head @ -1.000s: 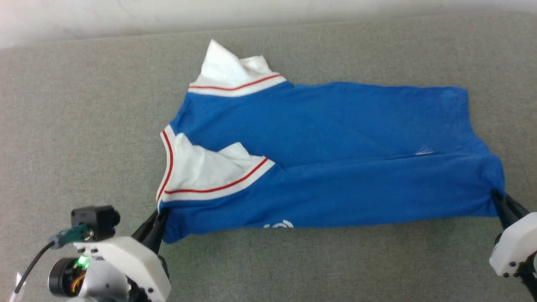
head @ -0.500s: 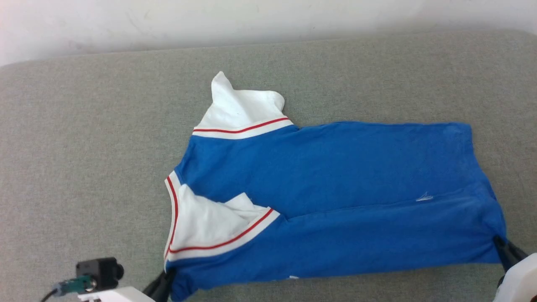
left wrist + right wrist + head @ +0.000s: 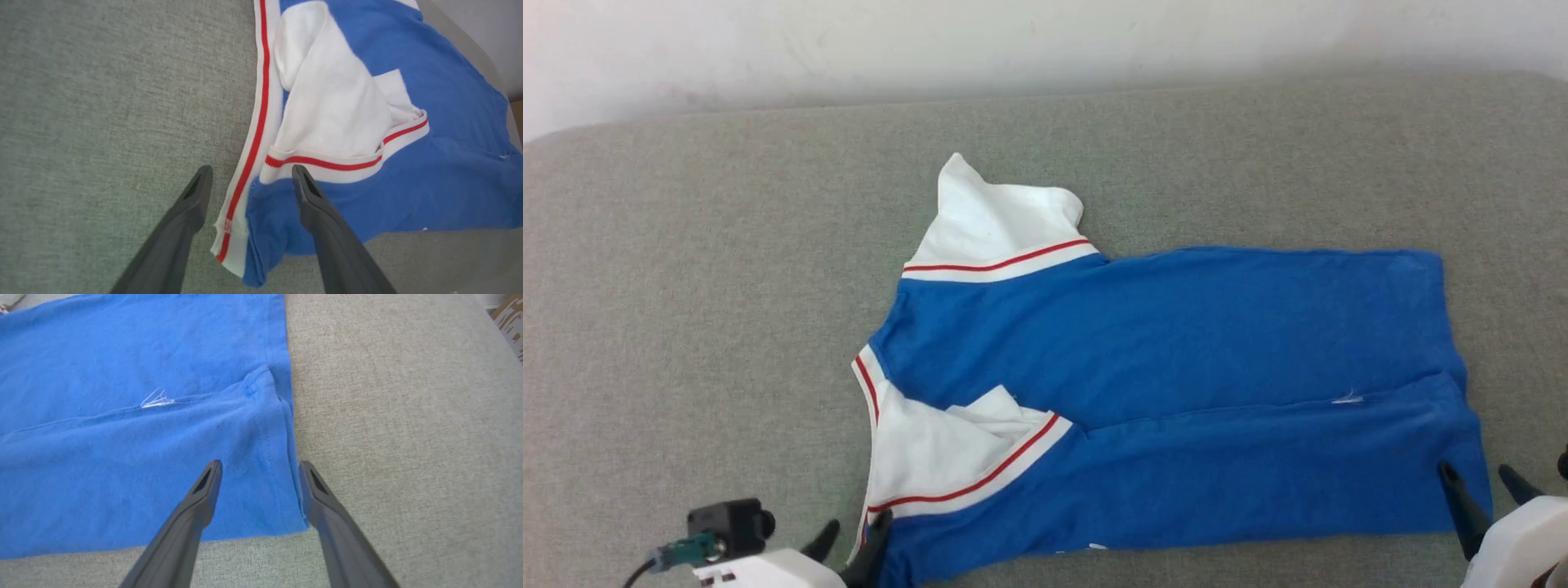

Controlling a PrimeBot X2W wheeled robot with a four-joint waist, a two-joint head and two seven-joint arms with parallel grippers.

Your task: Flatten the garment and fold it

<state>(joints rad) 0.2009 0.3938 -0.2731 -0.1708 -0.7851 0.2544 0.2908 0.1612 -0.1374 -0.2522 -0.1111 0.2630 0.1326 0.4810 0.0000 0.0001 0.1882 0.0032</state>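
Note:
The garment point(image 3: 1176, 343), a bright blue shirt with white red-striped sleeves, lies on the grey padded surface point(image 3: 686, 327), its near long edge folded over onto the body. One white sleeve point(image 3: 996, 216) sticks out at the far side. The other sleeve point(image 3: 939, 449) lies folded onto the blue. My left gripper point(image 3: 849, 539) is open. In the left wrist view my left gripper point(image 3: 251, 173) straddles the neck-end corner of the garment point(image 3: 429, 122). My right gripper point(image 3: 1480, 486) is open too. In the right wrist view my right gripper point(image 3: 260, 467) straddles the hem corner of the garment point(image 3: 122, 457).
A pale wall point(image 3: 1045, 41) runs along the far edge of the padded surface. Bare grey fabric point(image 3: 408, 416) spreads to the left, right and front of the shirt. A patterned object point(image 3: 510, 318) shows past the surface's right edge.
Both grippers have opened and let go of the shirt's near corners, which now rest on the surface. The head camera tilted, so the whole picture shifted down.

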